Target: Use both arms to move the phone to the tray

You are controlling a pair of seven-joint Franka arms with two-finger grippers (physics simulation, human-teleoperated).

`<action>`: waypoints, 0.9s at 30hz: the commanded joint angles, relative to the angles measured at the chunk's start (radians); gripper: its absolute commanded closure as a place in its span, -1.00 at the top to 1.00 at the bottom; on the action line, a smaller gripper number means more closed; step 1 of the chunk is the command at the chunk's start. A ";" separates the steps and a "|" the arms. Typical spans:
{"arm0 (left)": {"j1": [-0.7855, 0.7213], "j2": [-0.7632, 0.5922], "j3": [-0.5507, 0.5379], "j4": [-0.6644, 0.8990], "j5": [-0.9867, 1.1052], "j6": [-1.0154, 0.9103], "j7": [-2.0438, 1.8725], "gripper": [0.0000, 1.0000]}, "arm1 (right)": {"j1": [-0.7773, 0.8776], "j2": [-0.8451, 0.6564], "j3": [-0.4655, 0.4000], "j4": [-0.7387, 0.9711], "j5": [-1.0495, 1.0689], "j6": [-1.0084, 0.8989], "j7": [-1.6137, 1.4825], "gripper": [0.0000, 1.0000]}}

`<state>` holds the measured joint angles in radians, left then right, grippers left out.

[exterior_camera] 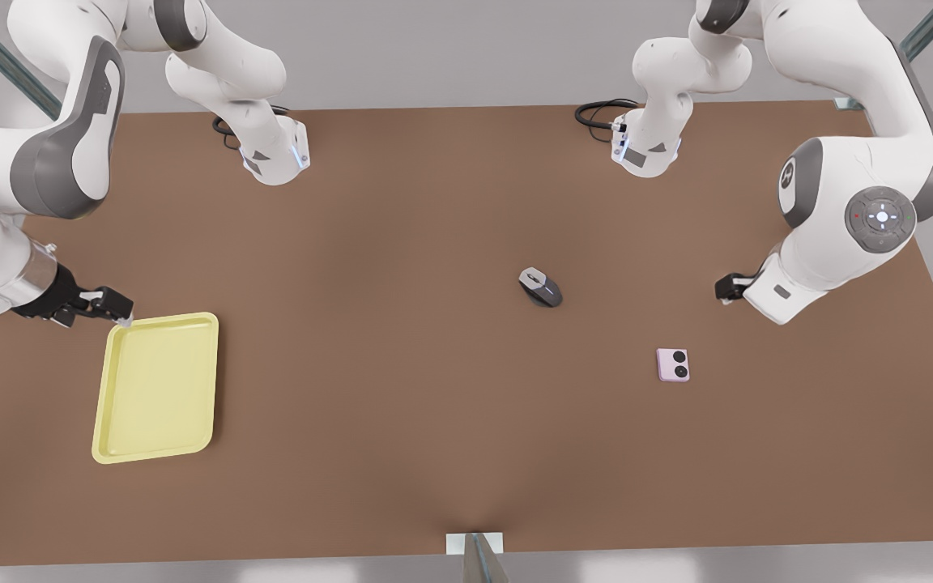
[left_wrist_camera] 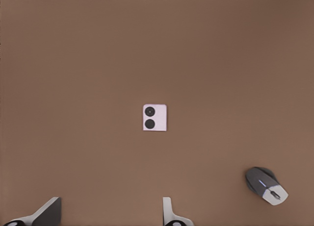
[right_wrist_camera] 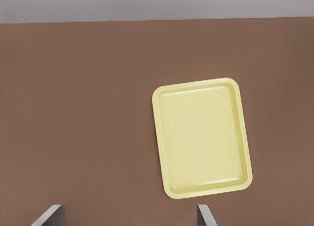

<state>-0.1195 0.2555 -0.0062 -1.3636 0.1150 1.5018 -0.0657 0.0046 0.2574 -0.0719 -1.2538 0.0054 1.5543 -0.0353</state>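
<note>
The pale pink phone (exterior_camera: 673, 364) lies flat on the brown table at the front view's right, its two black camera circles facing up; the left wrist view has the phone (left_wrist_camera: 154, 117) at its centre. My left gripper (exterior_camera: 727, 287) hovers above the table a little beyond the phone, open, with its fingers (left_wrist_camera: 169, 211) spread wide and nothing between them. The pale yellow tray (exterior_camera: 156, 387) rests at the front view's left and holds nothing, as the tray (right_wrist_camera: 202, 138) in the right wrist view confirms. My right gripper (exterior_camera: 116, 312) hangs open by the tray's far corner.
A grey-black computer mouse (exterior_camera: 540, 287) sits near the table's middle, left of the phone in the front view, and the mouse (left_wrist_camera: 266, 186) is also in the left wrist view. Both arm bases with black cables stand at the far edge.
</note>
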 commanded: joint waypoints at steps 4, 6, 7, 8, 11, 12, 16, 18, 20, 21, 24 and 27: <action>-0.002 0.129 0.003 -0.023 -0.051 0.201 0.046 1.00 | 0.000 -0.001 0.000 0.000 0.001 0.018 -0.020 1.00; 0.001 0.114 0.035 -0.274 -0.097 0.533 0.053 1.00 | 0.000 -0.001 0.000 0.000 0.001 0.016 -0.020 1.00; 0.001 0.122 0.035 -0.354 -0.101 0.679 0.053 1.00 | 0.000 -0.001 0.000 0.000 0.001 0.016 -0.020 1.00; 0.006 0.126 0.038 -0.422 -0.101 0.785 0.057 1.00 | 0.000 -0.001 0.000 0.000 0.001 0.016 -0.020 1.00; 0.034 0.166 0.043 -0.525 -0.103 0.957 0.099 1.00 | 0.000 -0.001 0.000 0.000 0.001 0.016 -0.020 1.00; 0.049 0.208 0.043 -0.545 -0.115 1.043 0.099 1.00 | 0.000 -0.001 0.000 -0.001 0.001 0.016 -0.020 1.00; 0.058 0.271 0.041 -0.561 -0.147 1.127 0.107 1.00 | 0.000 -0.001 0.000 0.000 0.001 0.016 -0.020 1.00; 0.057 0.274 0.034 -0.574 -0.158 1.132 0.107 1.00 | 0.000 -0.001 0.000 0.000 0.001 0.016 -0.020 1.00; 0.057 0.281 0.031 -0.577 -0.158 1.130 0.107 1.00 | 0.000 -0.001 0.000 0.000 0.001 0.018 -0.020 1.00; 0.055 0.281 0.031 -0.594 -0.158 1.134 0.109 1.00 | 0.000 -0.001 0.000 0.000 0.001 0.017 -0.020 1.00; 0.057 0.291 0.031 -0.598 -0.158 1.126 0.119 1.00 | 0.000 -0.001 0.000 -0.001 0.001 0.016 -0.020 1.00; 0.055 0.292 0.032 -0.618 -0.156 1.115 0.158 1.00 | 0.000 -0.001 0.000 0.000 0.001 0.016 -0.020 1.00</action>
<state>-0.0641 0.5483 0.0259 -1.9797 -0.0427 2.5886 0.0216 0.0046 0.2574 -0.0719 -1.2538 0.0055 1.5714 -0.0505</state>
